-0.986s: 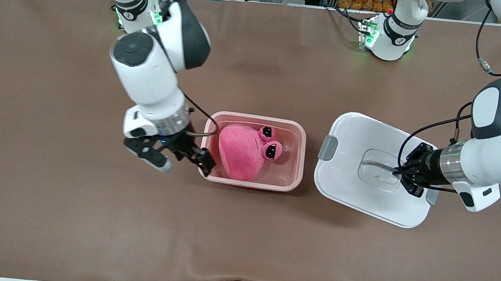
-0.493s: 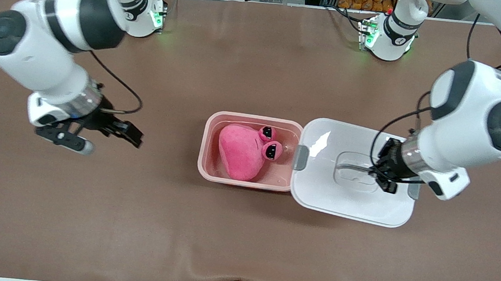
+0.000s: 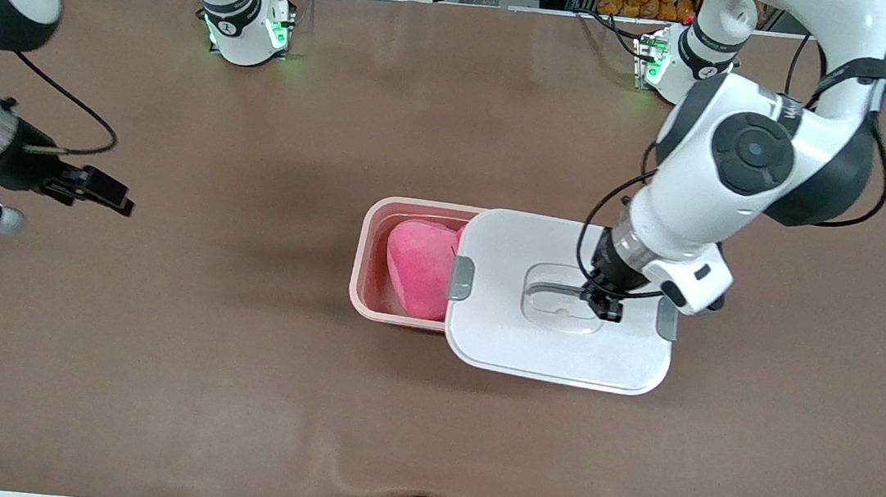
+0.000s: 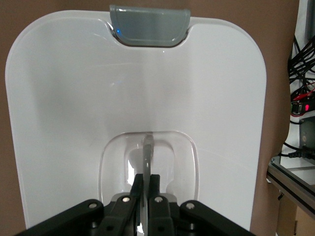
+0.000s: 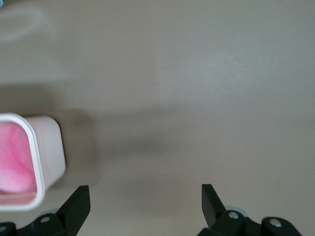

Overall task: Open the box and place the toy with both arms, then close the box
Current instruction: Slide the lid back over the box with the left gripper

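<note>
Right gripper (image 3: 44, 202): over bare table (image 3: 230, 391) at the right arm's end, jaws spread wide and empty, well apart from the box (image 3: 376, 262). Box: mid-table, toy (image 3: 420, 267) inside, partly visible. Lid (image 3: 556, 343): covers the box's portion toward the left arm's end and overhangs it. Left gripper (image 3: 600, 302): jaws clamped on the lid's recessed centre handle (image 4: 147, 147).
</note>
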You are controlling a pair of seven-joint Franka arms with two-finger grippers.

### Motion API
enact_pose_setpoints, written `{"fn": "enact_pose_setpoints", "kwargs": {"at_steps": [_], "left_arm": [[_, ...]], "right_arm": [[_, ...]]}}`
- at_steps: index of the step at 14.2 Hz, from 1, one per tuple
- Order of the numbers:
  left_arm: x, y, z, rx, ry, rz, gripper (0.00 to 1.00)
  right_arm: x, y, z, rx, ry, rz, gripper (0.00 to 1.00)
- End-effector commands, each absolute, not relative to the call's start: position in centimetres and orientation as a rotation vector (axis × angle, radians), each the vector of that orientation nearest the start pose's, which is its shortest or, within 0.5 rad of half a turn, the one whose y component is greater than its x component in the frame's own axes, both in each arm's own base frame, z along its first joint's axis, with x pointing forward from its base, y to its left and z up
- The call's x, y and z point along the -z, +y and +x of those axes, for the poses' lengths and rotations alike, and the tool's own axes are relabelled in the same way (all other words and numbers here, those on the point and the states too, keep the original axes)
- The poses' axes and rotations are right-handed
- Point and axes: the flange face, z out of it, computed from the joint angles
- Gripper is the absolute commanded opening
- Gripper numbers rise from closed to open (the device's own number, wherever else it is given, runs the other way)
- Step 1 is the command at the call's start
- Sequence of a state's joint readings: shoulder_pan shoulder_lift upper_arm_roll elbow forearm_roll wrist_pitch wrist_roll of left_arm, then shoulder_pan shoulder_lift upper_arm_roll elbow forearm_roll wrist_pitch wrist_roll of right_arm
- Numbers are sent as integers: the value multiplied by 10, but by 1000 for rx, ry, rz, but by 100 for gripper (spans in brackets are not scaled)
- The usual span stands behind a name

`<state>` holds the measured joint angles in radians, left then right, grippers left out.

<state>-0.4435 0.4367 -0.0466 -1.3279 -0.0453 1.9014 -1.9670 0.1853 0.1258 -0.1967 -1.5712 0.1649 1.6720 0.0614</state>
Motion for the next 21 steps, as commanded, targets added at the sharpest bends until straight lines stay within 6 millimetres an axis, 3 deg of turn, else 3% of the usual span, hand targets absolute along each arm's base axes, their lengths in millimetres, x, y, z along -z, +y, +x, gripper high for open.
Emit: {"fn": "enact_pose_setpoints", "kwargs": {"at_steps": [1,5,7,9,11,12,15,21], "left_arm": [[-496,-355,615,62,-2278,-2424,0],[-472,-400,595,96,-2292,-2380,0],[-463,-422,585,122,-2297,-2383,0],[-455,-431,582,114,-2318,-2370,0],[-454,-437,580,115,-2375,-2345,0],[-446,-452,570,107,-2345,-2362,0],[-433,-469,559,100,-2329,-2358,0],[-413,-484,539,87,-2309,-2328,0]], "right_arm": [[-585,-3,570,-60,71,-2974,100],[-609,-31,544,-133,-37,-2965,100],[-633,-34,537,-138,-105,-3002,100],[-648,-21,533,-158,-178,-3069,100],[-653,-15,529,-192,-184,-3087,100],[-654,-16,527,-196,-175,-3085,100],[-659,-28,524,-179,-128,-3076,100],[-656,-35,534,-96,-92,-3084,100]]}}
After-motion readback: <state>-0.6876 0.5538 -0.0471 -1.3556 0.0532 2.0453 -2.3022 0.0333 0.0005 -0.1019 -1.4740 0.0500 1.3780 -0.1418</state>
